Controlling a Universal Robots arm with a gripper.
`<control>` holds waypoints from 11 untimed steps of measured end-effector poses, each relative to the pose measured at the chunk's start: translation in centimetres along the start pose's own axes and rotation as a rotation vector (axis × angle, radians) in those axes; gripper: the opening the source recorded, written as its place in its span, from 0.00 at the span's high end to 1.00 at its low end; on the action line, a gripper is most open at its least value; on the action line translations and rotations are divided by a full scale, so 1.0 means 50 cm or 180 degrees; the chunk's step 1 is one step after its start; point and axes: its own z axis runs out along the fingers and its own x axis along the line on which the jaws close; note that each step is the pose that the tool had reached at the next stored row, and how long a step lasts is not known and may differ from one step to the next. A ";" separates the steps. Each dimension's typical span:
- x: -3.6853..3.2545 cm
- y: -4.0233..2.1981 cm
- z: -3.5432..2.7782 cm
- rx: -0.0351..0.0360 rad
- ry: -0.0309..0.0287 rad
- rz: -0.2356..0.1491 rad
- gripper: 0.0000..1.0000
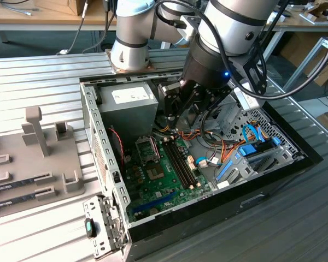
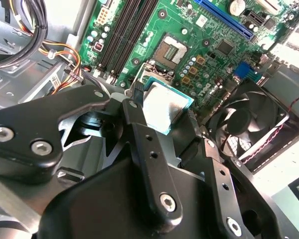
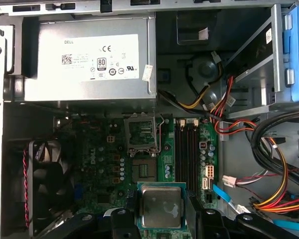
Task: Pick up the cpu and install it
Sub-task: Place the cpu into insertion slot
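Hand: in both wrist views the hand (image 3: 161,218) is pinching the cpu by two opposite edges, one black finger (image 3: 120,224) on each side.
Cpu: the cpu (image 3: 161,206) sits level in that grip with its blotchy silvery top up, raised over the green motherboard (image 3: 102,159) and apart from it.
Socket: the socket (image 3: 141,172) lies open and its metal frame (image 3: 141,134) is flipped up toward the power supply (image 3: 89,59).
Neighbours: a fan (image 3: 47,174) is on one side of the socket, and the memory slots (image 3: 187,149) are on the other.
Case: in the exterior view the arm reaches down into the open computer case (image 1: 106,164), which stands on the slatted bench (image 1: 38,76).
Aside: memory sticks (image 1: 19,185) lie in a grey holder by the bench edge, at the exterior view's left.
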 end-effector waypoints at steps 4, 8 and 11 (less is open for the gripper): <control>0.000 -0.001 0.002 0.0000 0.0000 0.0000 0.53; 0.000 -0.001 0.005 0.0000 0.0000 0.0000 0.53; 0.000 -0.002 0.007 0.0000 0.0000 0.0000 0.53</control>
